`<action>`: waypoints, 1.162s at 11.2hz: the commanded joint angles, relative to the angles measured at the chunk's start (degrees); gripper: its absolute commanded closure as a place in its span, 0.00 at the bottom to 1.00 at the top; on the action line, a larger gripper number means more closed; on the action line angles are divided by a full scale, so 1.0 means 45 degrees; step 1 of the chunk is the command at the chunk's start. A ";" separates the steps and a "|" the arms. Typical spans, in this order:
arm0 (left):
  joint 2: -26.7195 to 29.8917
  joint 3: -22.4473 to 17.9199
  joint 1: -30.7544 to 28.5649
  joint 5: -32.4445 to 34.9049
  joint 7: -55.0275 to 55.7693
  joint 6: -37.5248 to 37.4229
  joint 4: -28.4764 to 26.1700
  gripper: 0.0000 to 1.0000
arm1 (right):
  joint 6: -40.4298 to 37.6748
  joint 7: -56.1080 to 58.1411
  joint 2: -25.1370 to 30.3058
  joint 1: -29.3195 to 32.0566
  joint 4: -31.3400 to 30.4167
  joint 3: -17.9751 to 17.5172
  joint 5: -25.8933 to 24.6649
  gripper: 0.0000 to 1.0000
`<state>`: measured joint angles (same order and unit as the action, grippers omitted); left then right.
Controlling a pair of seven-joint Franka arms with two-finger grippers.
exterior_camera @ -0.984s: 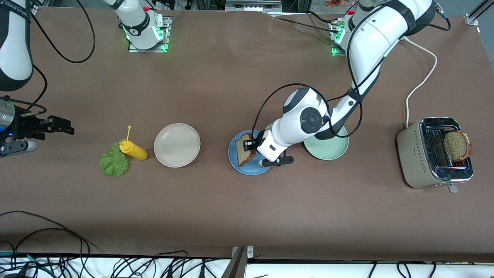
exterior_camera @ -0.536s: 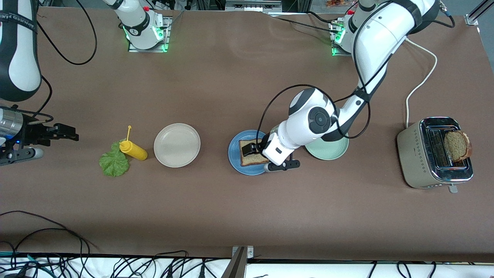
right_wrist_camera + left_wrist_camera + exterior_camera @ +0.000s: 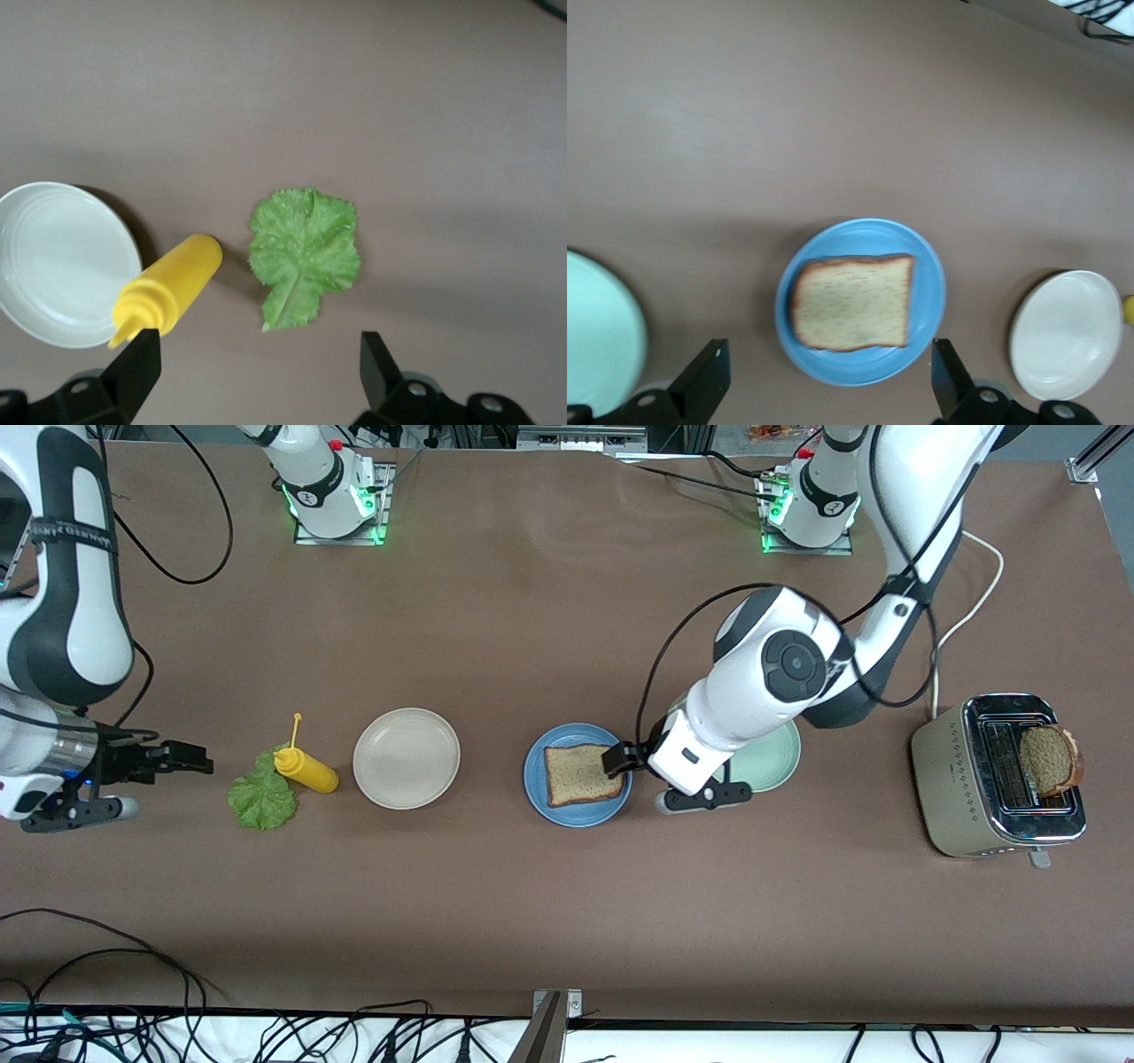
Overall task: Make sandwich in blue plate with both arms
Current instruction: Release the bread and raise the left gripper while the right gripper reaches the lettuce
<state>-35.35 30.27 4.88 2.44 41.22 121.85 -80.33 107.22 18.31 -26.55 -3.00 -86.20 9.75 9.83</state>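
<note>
With jaws spread and holding nothing, the left gripper hangs over the rim of the blue plate where one bread slice lies flat, while the right gripper, also spread, hangs beside the lettuce leaf.

The brown surface is lit evenly and brightly from above. Soft, short shadows are cast beside the blue plate and the yellow bottle. Glare is seen on the toaster. The left wrist view is slightly blurred.
</note>
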 commanded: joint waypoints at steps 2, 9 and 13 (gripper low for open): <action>0.2207 -0.0320 -0.0517 0.0511 -0.0252 -0.2775 -0.0372 0.00 | 0.0918 0.0266 -0.0953 0.0100 0.0172 -0.0057 0.0375 0.00; 0.4766 -0.2427 -0.1064 -0.0192 -0.4546 -0.6878 -0.0372 0.00 | 0.2618 0.1028 -0.2262 0.0178 0.0172 -0.0057 0.0374 0.00; 0.5706 -0.3696 -0.1162 -0.0542 -0.5193 -0.7351 -0.0450 0.00 | 0.3439 0.1378 -0.3276 0.0178 0.0152 -0.0096 0.1250 0.00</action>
<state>-13.02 16.72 0.01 2.20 20.81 89.42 -80.47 121.02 21.82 -38.36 -2.58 -86.22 9.75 11.87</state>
